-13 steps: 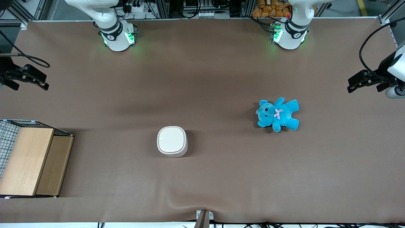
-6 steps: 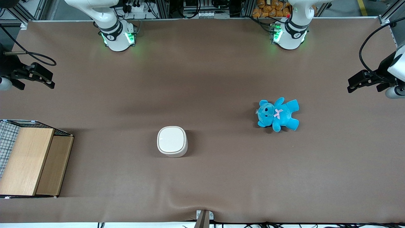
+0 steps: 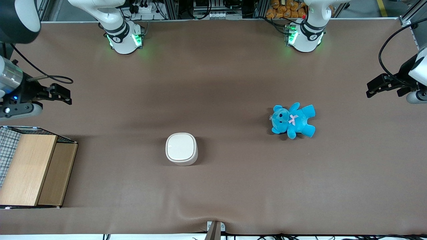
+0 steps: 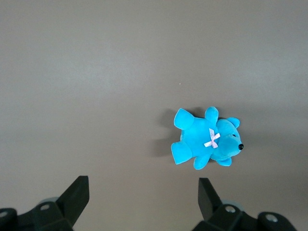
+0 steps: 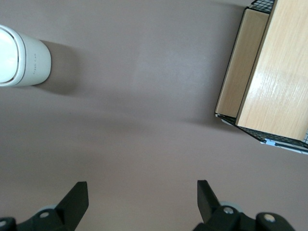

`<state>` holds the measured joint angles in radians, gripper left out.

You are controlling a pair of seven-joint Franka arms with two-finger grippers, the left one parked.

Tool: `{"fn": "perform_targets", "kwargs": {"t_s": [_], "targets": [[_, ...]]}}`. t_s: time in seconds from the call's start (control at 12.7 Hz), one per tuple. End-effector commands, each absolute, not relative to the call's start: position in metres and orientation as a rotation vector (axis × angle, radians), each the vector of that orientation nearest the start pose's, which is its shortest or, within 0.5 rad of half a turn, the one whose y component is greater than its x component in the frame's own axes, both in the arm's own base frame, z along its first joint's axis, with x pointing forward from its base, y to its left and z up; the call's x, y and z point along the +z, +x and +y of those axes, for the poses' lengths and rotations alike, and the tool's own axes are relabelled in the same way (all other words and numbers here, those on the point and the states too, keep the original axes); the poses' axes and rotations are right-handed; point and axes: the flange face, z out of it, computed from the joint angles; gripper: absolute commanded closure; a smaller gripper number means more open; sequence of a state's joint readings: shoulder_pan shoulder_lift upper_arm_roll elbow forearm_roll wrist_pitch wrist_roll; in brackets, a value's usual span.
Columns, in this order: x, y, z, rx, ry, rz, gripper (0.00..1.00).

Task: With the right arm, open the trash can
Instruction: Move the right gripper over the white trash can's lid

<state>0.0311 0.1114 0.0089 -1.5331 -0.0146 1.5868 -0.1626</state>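
Note:
The cream-white trash can [image 3: 181, 149] stands on the brown table near the middle, its flat lid shut. It also shows in the right wrist view [image 5: 21, 57]. My right arm's gripper [image 3: 63, 93] hangs at the working arm's end of the table, well off from the can and farther from the front camera than it. Its fingers are spread wide and hold nothing; in the right wrist view the gripper [image 5: 142, 195] is over bare table.
A wooden box [image 3: 31, 169] with a wire-mesh side stands at the working arm's end, near the front edge; it also shows in the right wrist view [image 5: 269, 72]. A blue teddy [image 3: 293, 120] lies toward the parked arm's end.
My right arm's gripper has moved in from the table's end toward the trash can, a little nearer the front camera. The can and teddy have not moved.

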Motion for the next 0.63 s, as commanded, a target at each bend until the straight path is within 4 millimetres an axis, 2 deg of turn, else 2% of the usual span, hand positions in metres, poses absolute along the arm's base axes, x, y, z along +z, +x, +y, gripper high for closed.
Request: {"fn": "perform_targets", "kwargs": {"t_s": [0.0,0.16,0.31,0.55], "targets": [[0.595,0.584,0.028,0.075,-3.120,-0.356,0.00],[0.605,0.584,0.052,0.041,-3.137,-0.321,0.00],[0.605,0.587,0.047,0.037,-3.163,-0.306,0.00],[0.604,0.589,0.051,0.029,-3.151,-0.298,0.00]]}}
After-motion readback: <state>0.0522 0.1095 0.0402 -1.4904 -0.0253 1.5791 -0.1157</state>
